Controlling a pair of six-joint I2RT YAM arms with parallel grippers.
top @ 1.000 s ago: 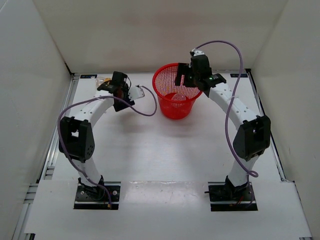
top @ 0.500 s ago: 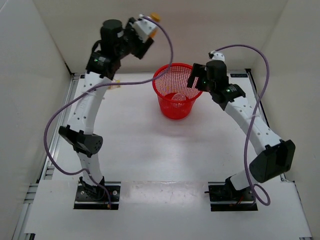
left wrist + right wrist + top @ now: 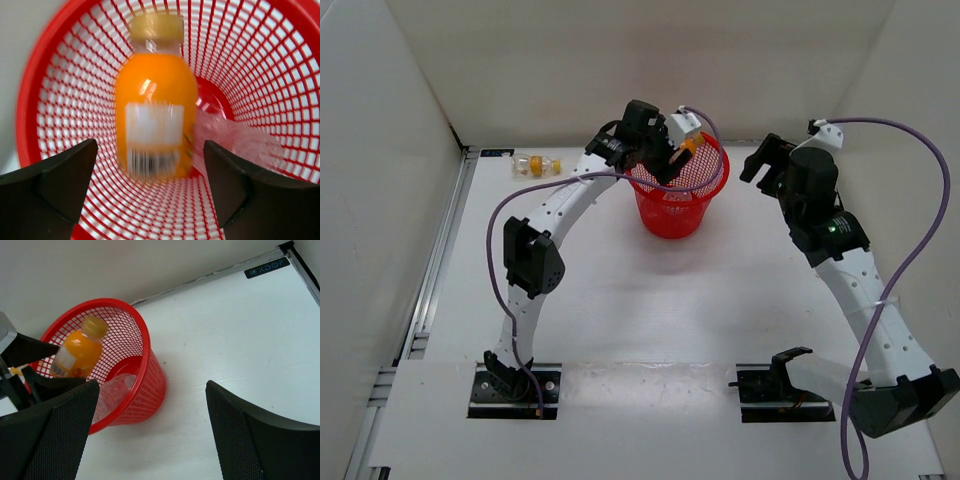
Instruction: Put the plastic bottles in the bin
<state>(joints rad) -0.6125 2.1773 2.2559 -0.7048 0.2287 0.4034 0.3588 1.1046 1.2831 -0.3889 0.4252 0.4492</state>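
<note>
The red mesh bin (image 3: 672,216) stands at the back middle of the table. My left gripper (image 3: 676,150) hangs over its rim, open. The stubby orange bottle (image 3: 156,100) is blurred between the spread jaws, touching neither finger, inside the bin (image 3: 65,100). It also shows in the right wrist view as the orange bottle (image 3: 77,352). A slim clear bottle (image 3: 237,140) lies on the bin's bottom. A clear bottle with an orange cap (image 3: 537,165) lies on the table at the back left. My right gripper (image 3: 767,160) is open to the right of the bin, holding nothing.
White walls close in the table at the back and on both sides. A metal rail (image 3: 440,260) runs along the left edge. The purple cable (image 3: 705,125) of the left arm loops over the bin's rim.
The left arm swung from the back left, up and over to the bin, and its jaws opened off the orange bottle. The right arm drew back from the bin to the right.
</note>
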